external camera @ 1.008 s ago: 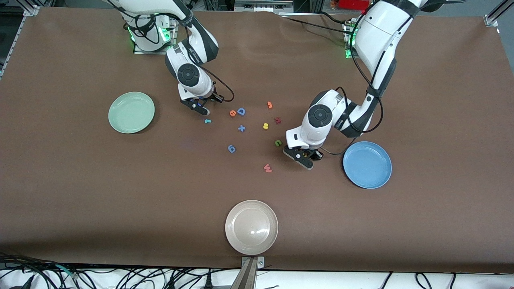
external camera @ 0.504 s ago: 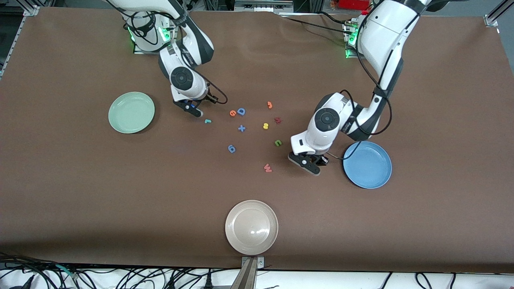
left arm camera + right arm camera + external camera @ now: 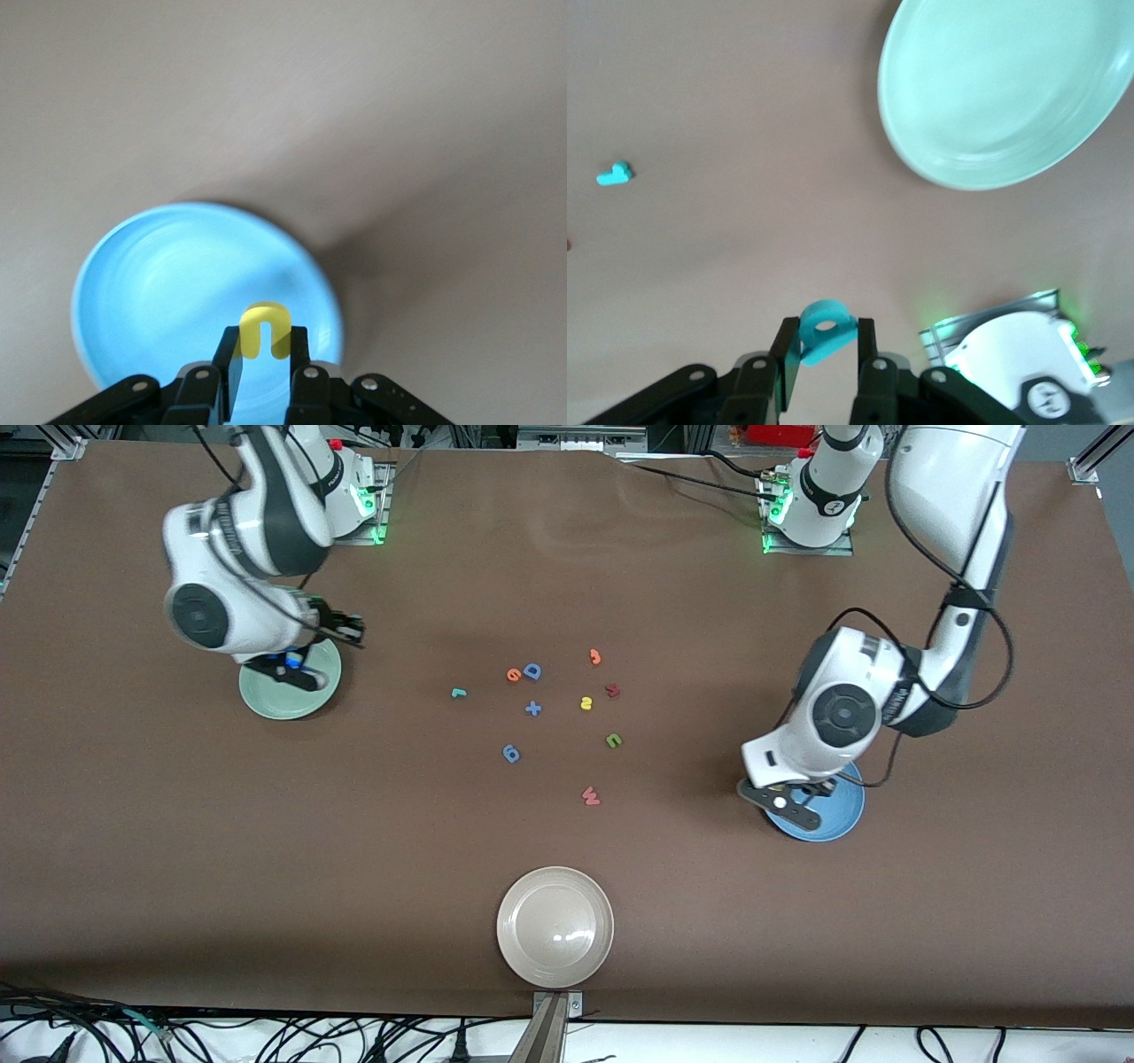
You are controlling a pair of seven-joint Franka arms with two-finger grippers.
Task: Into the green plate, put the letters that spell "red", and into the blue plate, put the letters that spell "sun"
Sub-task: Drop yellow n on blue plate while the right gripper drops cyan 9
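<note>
My left gripper (image 3: 791, 806) is shut on the yellow "u" (image 3: 266, 329) and hangs over the blue plate (image 3: 840, 824), which shows at the lower left of the left wrist view (image 3: 159, 292). Up at the green plate (image 3: 275, 701), my right gripper (image 3: 292, 673) is shut on the teal "d" (image 3: 826, 329); the right wrist view shows that plate (image 3: 1001, 97) a little ahead of the fingers. Still on the table mid-way between the plates lie the teal "r" (image 3: 458, 693), orange "e" (image 3: 513, 676), yellow "s" (image 3: 586, 703) and green "n" (image 3: 614, 740).
Among those letters lie a blue "D" (image 3: 532, 671), an orange "3" (image 3: 595, 657), a dark red letter (image 3: 612, 690), a blue plus (image 3: 532, 708), a blue "6" (image 3: 511, 754) and a red "w" (image 3: 591, 796). A beige plate (image 3: 555, 926) sits nearest the front camera.
Both arms swung away from the letter cluster: the right gripper carried the teal "d" to the green plate, the left gripper carried the yellow "u" over the blue plate.
</note>
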